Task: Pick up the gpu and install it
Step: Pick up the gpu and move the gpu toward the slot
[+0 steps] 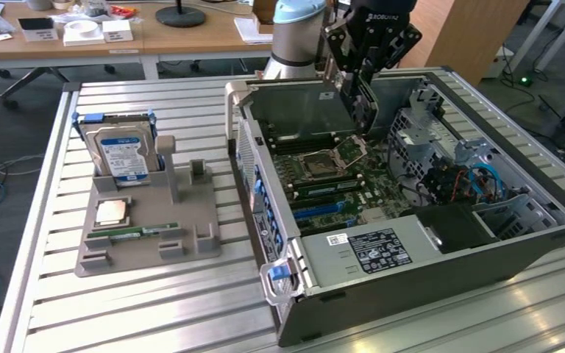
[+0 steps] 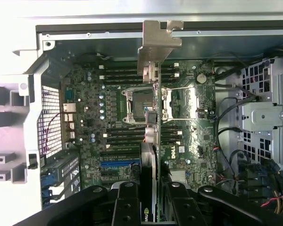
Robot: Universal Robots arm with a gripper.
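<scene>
Because the gpu (image 2: 151,155) must meet a slot edge-first, the jaws are closed narrowly on one end of it, hanging it upright, silver bracket (image 2: 155,44) away from them, above the motherboard (image 2: 108,117) in the open computer case (image 1: 410,287) on the table (image 1: 145,309).

Pincer (image 2: 155,190) holds gpu (image 2: 152,136) upright above the motherboard (image 2: 111,125).

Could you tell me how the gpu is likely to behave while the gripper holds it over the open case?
Probably stiff: the gpu hangs straight, edge-on, between the fingers of the gripper without sagging. Likely end-heavy, given the metal bracket at its far end. Possibly fragile, since it is a thin circuit board.
</scene>
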